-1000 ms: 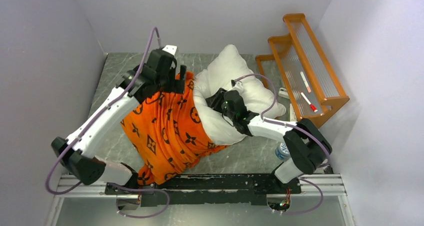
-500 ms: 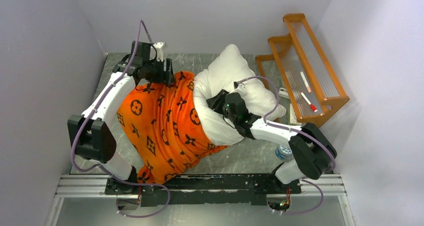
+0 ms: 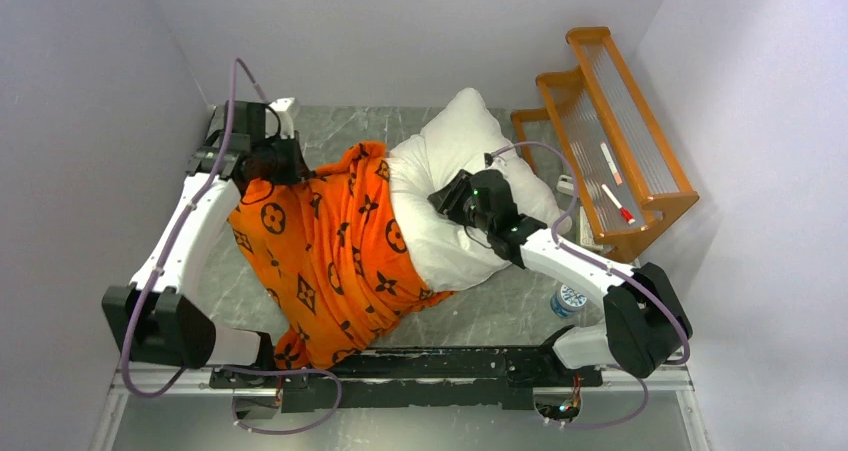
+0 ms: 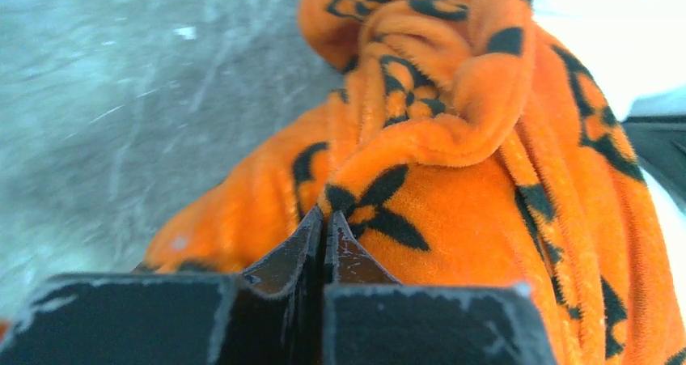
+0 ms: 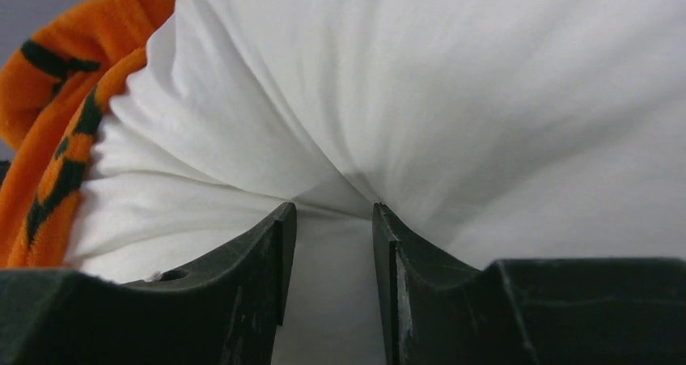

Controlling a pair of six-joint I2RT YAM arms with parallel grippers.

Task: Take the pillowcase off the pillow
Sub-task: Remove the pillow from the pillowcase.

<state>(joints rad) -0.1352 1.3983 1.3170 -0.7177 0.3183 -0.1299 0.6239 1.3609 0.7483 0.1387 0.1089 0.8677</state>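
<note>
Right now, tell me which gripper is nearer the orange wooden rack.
Right. The right gripper grips the pillow just left of the wooden rack; the left gripper is far across the table, shut on the pillowcase.

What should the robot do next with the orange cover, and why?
Probably pull the left gripper leftward, away from the pillow: it looks shut on the pillowcase, the right gripper pinches the pillow, and about half the pillow is covered.

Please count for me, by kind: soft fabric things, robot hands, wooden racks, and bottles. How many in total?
Soft fabric things: 2, pillowcase, pillow
Robot hands: 2, left hand, right hand
Wooden racks: 1
Bottles: 1
Total: 6
</note>
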